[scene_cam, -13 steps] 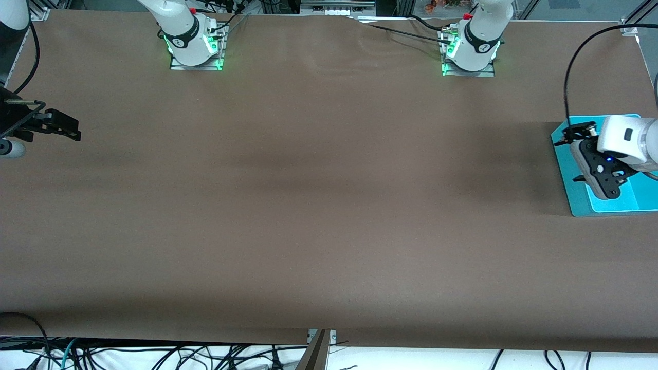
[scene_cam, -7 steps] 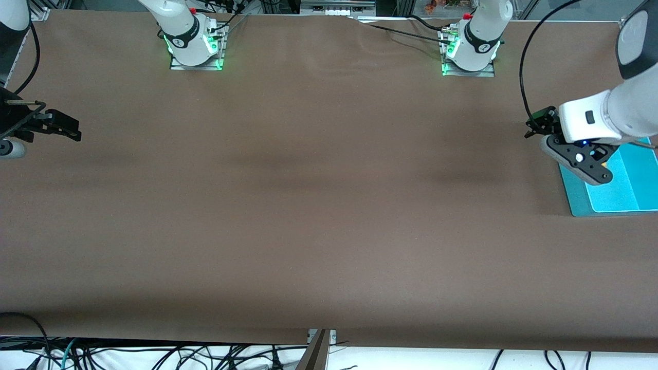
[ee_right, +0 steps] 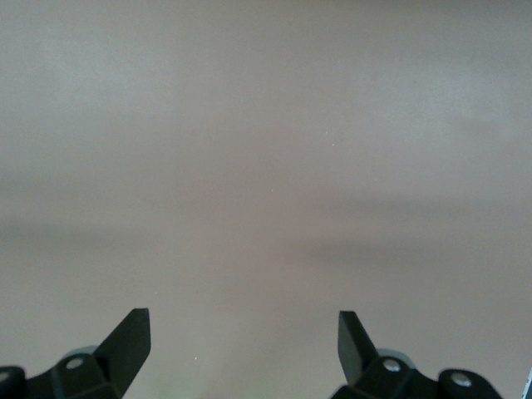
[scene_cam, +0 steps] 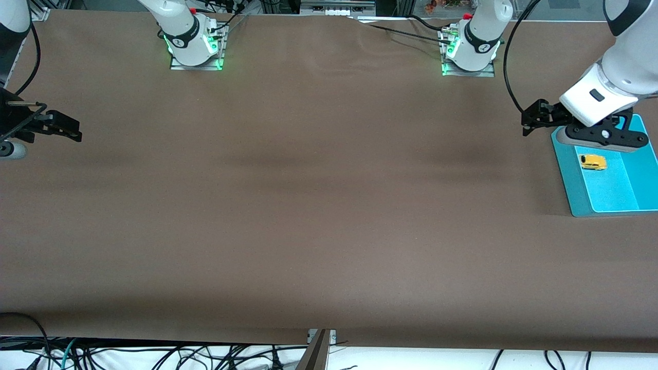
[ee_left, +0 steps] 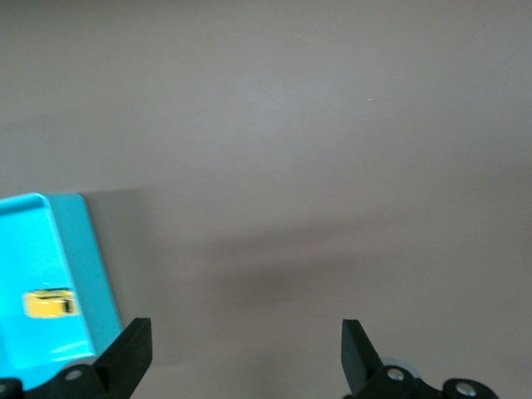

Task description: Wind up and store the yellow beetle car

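The yellow beetle car [scene_cam: 592, 162] lies on its wheels in the teal bin [scene_cam: 570, 177] at the left arm's end of the table. It also shows in the left wrist view [ee_left: 50, 303], inside the bin [ee_left: 79, 258]. My left gripper [scene_cam: 602, 140] is up in the air over bare table beside the bin. It is open wide and empty [ee_left: 245, 341]. My right gripper [ee_right: 241, 332] is open and empty over bare table at the right arm's end, and its hand [scene_cam: 31, 126] waits there.
The brown table cover [scene_cam: 318, 195] is bare across the middle. The two arm bases [scene_cam: 195, 46] [scene_cam: 470, 51] stand along the edge farthest from the front camera. Cables hang below the nearest edge.
My left gripper has risen higher and moved toward the arm bases. The yellow car, hidden under it before, now shows lying in the bin. The right arm has not moved.
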Tool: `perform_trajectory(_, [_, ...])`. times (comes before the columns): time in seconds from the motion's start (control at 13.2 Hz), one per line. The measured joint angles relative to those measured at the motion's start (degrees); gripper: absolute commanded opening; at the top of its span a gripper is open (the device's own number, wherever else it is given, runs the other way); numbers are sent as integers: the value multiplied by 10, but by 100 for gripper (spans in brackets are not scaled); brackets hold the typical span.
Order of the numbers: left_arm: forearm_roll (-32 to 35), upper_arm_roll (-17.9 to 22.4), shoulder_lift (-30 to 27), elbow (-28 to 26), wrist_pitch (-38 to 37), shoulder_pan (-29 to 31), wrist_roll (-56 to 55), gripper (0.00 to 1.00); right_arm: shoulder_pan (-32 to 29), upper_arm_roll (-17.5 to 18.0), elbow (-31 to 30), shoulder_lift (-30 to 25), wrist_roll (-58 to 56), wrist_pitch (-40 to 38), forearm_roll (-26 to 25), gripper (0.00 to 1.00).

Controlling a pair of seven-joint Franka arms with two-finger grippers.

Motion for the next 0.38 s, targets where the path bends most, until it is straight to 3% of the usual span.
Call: perform_trajectory(0.38, [-11, 8, -4, -14, -5, 2, -4, 100, 0, 0, 0, 0, 0, 0, 8, 100])
